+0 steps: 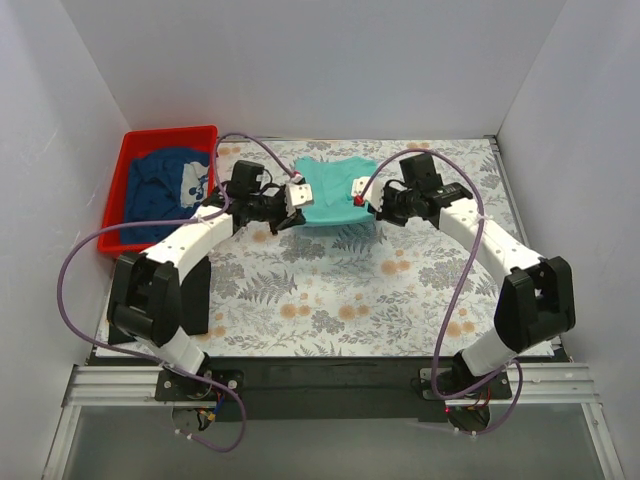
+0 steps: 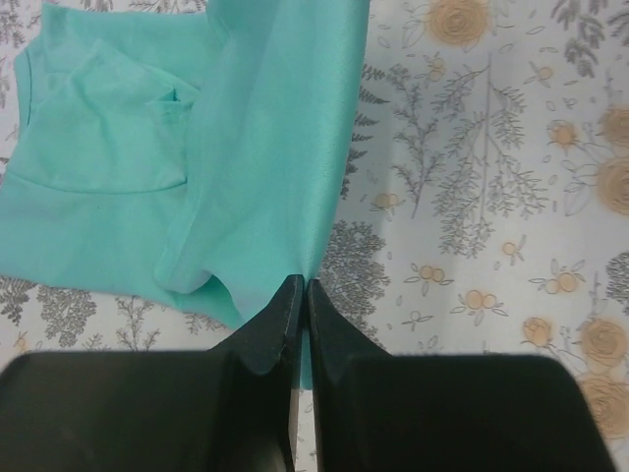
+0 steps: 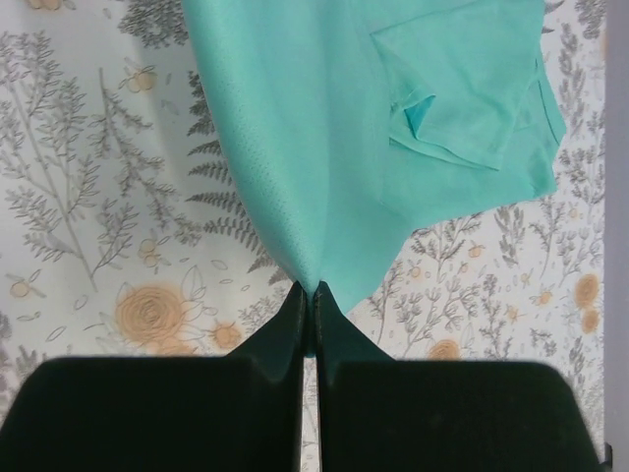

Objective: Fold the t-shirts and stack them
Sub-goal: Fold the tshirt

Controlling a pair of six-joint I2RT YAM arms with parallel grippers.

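Observation:
A teal t-shirt (image 1: 335,190) lies at the far middle of the floral table cover, sleeves folded in. My left gripper (image 1: 293,205) is shut on its near left corner, and the cloth (image 2: 265,147) rises taut from the pinched jaws (image 2: 301,287). My right gripper (image 1: 362,200) is shut on the near right corner, with the fabric (image 3: 324,138) pulled up to a point at the jaws (image 3: 310,290). A navy t-shirt (image 1: 165,190) with a white print lies crumpled in the red bin. A folded black t-shirt lies at the near left of the table, in front of the red bin.
The red plastic bin (image 1: 120,190) stands at the far left of the table. White walls close in the back and both sides. The floral cover (image 1: 330,290) spreads toward the arm bases.

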